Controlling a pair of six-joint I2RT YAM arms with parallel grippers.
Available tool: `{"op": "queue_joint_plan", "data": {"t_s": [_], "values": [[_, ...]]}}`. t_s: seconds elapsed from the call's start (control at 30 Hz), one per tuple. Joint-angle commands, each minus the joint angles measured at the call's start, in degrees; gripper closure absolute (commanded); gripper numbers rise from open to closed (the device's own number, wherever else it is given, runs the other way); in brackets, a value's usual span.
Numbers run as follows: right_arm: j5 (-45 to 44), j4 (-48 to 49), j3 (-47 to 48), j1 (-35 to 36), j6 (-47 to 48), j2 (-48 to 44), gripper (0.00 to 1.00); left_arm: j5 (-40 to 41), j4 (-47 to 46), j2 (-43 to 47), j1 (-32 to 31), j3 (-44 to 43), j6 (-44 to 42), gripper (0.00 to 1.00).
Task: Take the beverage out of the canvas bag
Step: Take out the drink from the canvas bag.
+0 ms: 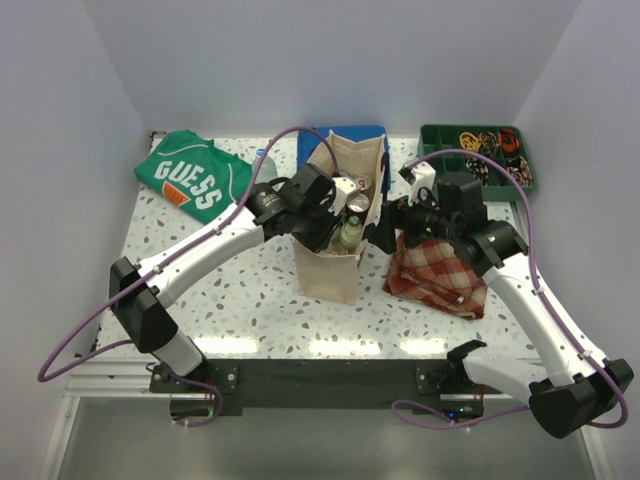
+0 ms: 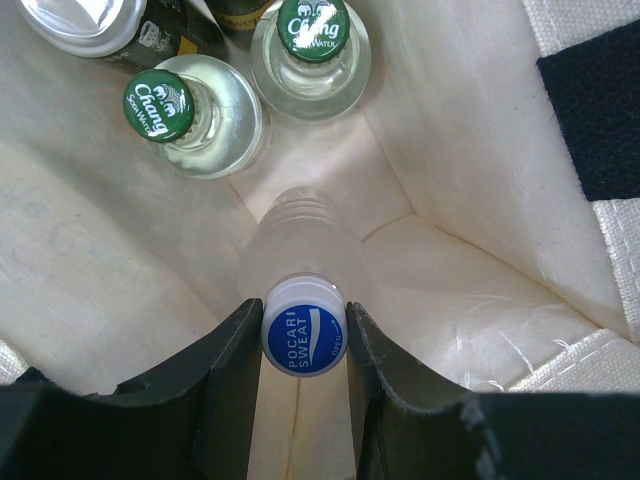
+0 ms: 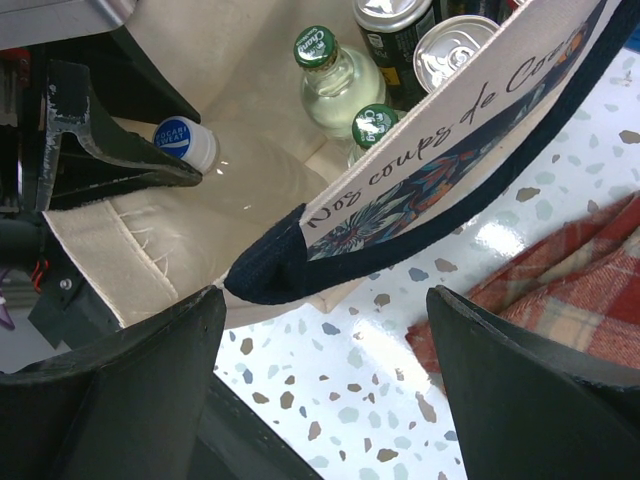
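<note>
The cream canvas bag [image 1: 330, 272] stands upright mid-table with its mouth open. Inside it are a clear Pocari Sweat bottle with a blue-and-white cap [image 2: 305, 338], two green-capped Chang bottles [image 2: 158, 105] and cans [image 3: 455, 45]. My left gripper [image 2: 305, 310] reaches down into the bag, and its two black fingers press the Pocari Sweat cap from both sides. The cap also shows in the right wrist view [image 3: 185, 140]. My right gripper [image 3: 325, 300] is open and empty just outside the bag's right side, near the navy handle [image 3: 270, 275], above the table.
A red plaid cloth [image 1: 435, 265] lies right of the bag under the right arm. A green shirt [image 1: 190, 175] lies at the back left, a folded blue cloth [image 1: 315, 140] behind the bag, and a green tray [image 1: 432, 135] of small items at the back right.
</note>
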State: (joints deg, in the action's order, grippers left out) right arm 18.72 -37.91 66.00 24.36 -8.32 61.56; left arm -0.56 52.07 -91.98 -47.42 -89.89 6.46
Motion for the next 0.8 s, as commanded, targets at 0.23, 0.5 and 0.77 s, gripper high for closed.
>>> {"op": "queue_joint_plan", "data": {"t_s": [0.23,0.5,0.77], "values": [[-1.23,0.91,0.80,0.16,0.58,-0.39,0.14,-0.76,2.77,-0.65,-1.27,-0.20,0.92,1.00],[-1.67,0.91,0.71,0.16,0.58,-0.65,0.14,-0.50,2.33,-0.21,-1.89,-0.73,1.27,1.00],[-1.58,1.17,0.54,0.16,0.32,-0.65,0.14,0.47,2.42,0.40,-2.50,-2.04,2.15,1.00]]}}
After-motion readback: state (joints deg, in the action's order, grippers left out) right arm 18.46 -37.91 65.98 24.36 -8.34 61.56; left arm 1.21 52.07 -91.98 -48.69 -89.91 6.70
